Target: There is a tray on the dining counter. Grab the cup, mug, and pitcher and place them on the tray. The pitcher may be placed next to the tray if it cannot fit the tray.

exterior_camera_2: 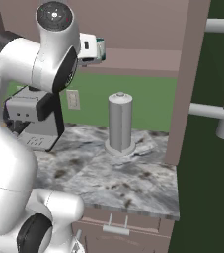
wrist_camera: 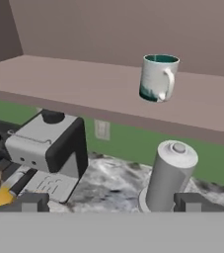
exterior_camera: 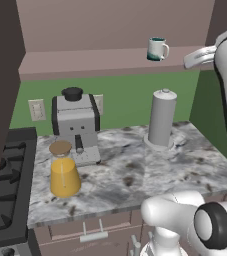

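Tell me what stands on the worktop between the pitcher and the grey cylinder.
In the left base view the coffee machine stands between the pitcher and the grey cylinder, set further back toward the wall; the worktop between them is otherwise bare marble.

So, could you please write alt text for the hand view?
A white mug stands on a brown shelf, handle to its right. Below, on the marbled worktop, sit a grey coffee machine and a grey cylinder.

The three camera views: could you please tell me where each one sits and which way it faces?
Left base view: behind the arm's left, facing the marbled worktop; shoulder lower right, forearm at right.
Right base view: behind its right, same worktop; arm fills the left.
Hand view: on the hand, facing the shelf; open gripper at the bottom.
All share the mug and grey cylinder.
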